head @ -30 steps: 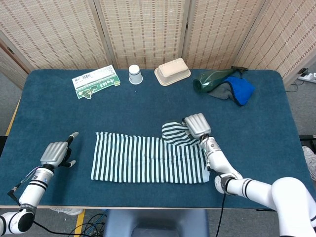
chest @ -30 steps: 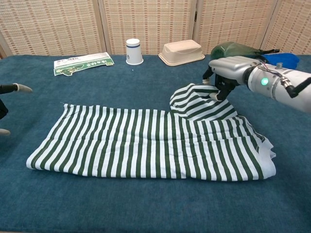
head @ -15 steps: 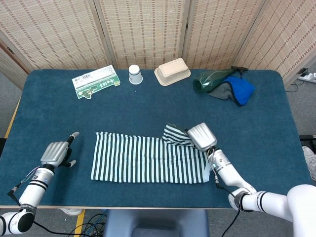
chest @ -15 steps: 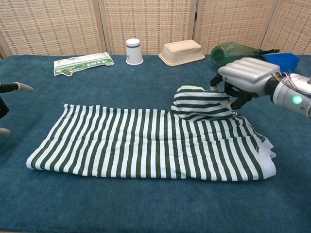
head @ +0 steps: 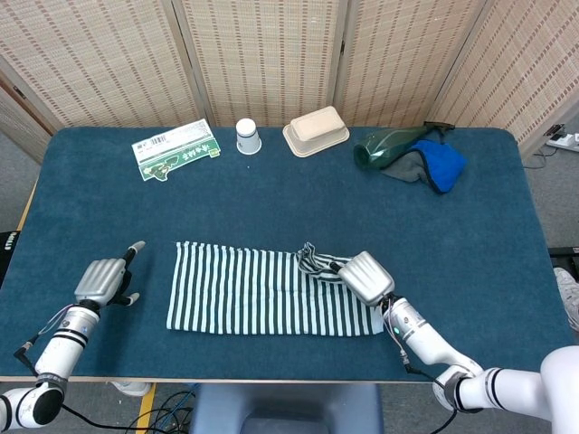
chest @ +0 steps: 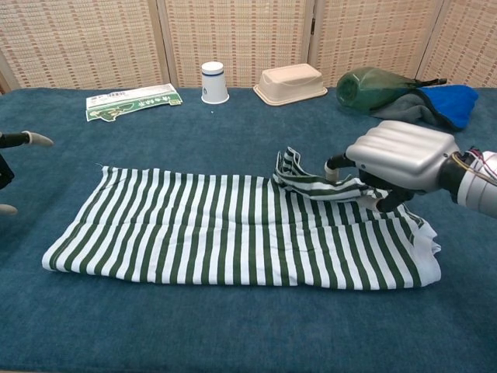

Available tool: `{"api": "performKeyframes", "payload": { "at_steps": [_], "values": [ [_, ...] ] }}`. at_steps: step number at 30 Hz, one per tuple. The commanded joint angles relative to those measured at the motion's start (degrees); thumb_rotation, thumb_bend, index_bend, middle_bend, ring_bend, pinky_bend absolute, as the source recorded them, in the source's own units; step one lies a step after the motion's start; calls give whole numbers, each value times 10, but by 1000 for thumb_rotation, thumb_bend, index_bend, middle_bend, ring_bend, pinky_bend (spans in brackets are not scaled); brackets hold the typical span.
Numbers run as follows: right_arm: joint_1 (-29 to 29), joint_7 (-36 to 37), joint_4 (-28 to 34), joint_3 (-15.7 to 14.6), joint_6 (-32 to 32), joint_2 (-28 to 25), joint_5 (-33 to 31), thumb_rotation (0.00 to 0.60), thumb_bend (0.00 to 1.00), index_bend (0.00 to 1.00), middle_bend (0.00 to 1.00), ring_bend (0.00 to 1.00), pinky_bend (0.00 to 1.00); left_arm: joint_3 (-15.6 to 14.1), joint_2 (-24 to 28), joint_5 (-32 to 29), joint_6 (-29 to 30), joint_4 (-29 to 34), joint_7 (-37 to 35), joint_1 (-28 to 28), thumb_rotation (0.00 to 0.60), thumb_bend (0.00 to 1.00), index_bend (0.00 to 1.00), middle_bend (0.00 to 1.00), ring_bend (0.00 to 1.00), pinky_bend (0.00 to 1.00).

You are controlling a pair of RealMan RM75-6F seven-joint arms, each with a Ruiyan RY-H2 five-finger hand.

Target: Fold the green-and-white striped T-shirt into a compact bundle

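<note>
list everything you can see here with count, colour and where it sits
striped cotton T-shirt: one, green and white, flat at table centre, right flap lifted
paper cup: one, white, back edge
lidded food box: one, beige, right of cup
printed flat packet: one, green and white, back left
bottle: one, green, back right
bunched cloths: grey, blue, back right
carpeted table: one, dark blue
left hand: silver, resting left of shirt
right hand: silver, holds the flap

The right robot hand (chest: 400, 165) has drawn the striped T-shirt (chest: 233, 229) sleeve nearer and lower, flattening its fold.
</note>
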State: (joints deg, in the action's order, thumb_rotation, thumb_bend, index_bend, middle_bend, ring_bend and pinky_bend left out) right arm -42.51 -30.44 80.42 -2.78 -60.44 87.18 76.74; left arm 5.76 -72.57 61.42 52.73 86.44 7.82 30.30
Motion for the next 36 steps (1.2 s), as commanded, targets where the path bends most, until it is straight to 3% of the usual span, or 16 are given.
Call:
{"api": "performKeyframes", "payload": {
  "at_steps": [1,9,14,22,29,36],
  "values": [
    [4,-22,20,-8,16,-12,0,600,462,298,932,1000,1000,0,0,0,0,0,0,0,600,263,0,853,782,970],
    [9,-45,56,-24,56,-41,-5,600,461,285,931,1000,1000,0,-1,-1,-3,-3,-2,1,600,263,0,853,782,970],
    [15,-31,76,-18,46,-54,8,600,461,274,931,1000,1000,0,0,-1,-2,-2,-1,1,600,263,0,853,782,970],
    [14,10,103,26,31,-73,7,600,461,274,931,1000,1000,1,5,-2,1,5,0,1,600,263,0,853,782,970],
    [-7,3,84,74,55,-49,-47,600,461,274,931,1000,1000,1,10,-1,5,12,2,-1,600,264,0,853,782,970],
    [-31,-9,54,99,83,-17,-93,600,480,274,931,1000,1000,-1,11,-2,7,15,5,-2,600,263,0,853,782,970]
  ]
}}
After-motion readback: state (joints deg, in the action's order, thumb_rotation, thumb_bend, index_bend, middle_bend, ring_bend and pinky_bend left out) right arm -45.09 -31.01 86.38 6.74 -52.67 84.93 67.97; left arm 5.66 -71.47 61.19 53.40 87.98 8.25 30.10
